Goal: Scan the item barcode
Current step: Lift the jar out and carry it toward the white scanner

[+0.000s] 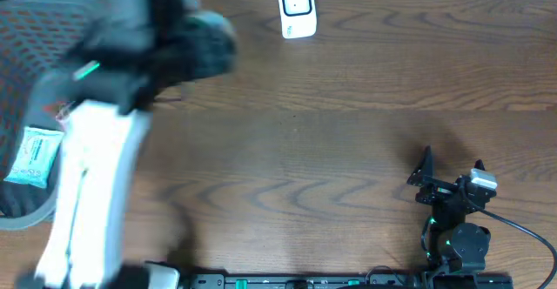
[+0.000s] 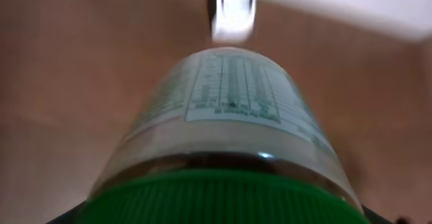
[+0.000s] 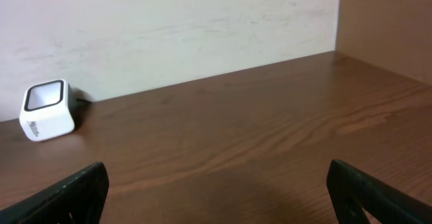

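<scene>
A clear bottle (image 2: 233, 109) with a green ribbed cap (image 2: 223, 197) and a pale printed label fills the left wrist view, cap end nearest the camera. My left gripper (image 1: 187, 41) is shut on it and holds it in the air at the back left, blurred in the overhead view. The small white barcode scanner (image 1: 297, 9) stands at the table's far edge, just beyond the bottle's far end (image 2: 233, 11). My right gripper (image 1: 452, 160) rests open at the front right with nothing between its fingers (image 3: 71, 193). The scanner (image 3: 47, 109) shows far to its left.
A dark mesh basket (image 1: 17, 219) sits at the left edge with a light blue packet (image 1: 30, 154) in it. A pale wall runs behind the table, and a brown panel (image 3: 385, 21) stands at the right.
</scene>
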Controlling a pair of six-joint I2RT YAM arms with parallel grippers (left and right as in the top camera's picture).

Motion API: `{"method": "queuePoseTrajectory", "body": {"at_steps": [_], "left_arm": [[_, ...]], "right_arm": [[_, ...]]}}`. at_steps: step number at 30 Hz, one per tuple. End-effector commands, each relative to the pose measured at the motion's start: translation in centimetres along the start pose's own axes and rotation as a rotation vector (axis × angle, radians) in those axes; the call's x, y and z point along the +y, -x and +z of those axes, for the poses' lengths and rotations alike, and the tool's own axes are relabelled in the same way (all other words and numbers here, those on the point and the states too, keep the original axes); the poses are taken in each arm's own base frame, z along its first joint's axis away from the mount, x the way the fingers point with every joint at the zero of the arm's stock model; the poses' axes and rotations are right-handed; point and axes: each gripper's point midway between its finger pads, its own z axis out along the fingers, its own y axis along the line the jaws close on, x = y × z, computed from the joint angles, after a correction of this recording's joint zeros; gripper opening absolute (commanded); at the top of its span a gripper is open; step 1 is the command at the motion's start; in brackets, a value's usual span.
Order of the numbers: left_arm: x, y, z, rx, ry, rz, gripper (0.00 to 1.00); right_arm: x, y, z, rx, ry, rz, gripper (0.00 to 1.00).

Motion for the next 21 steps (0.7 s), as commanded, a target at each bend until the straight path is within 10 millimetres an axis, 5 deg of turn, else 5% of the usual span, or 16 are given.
{"method": "queuePoseTrajectory", "body": {"at_steps": [1, 4, 11, 17, 21], "left_arm": [[-1.3, -4.0, 7.4, 0.215, 0.063, -0.047, 0.66], [-0.9, -7.5, 12.4, 0.382, 0.137, -0.075, 0.66], [1.3, -13.9, 18.6, 0.643, 0.288, -0.114, 0.66], [1.7, -16.1, 22.1, 0.69, 0.334, -0.147, 0.66], [1.0, -16.6, 24.8, 0.619, 0.406, -0.394, 0.66]], "right_arm": [[-0.1, -0.1, 0.0, 0.002, -0.005, -0.015, 0.99], [-0.1, -0.1, 0.0, 0.002, -0.005, -0.015, 0.99], [-0.1, -0.1, 0.0, 0.002, -0.005, -0.015, 0.99], [-0.1, -0.1, 0.0, 0.002, -0.005, -0.015, 0.99], [-0.1, -0.1, 0.0, 0.002, -0.005, -0.015, 0.99]]}}
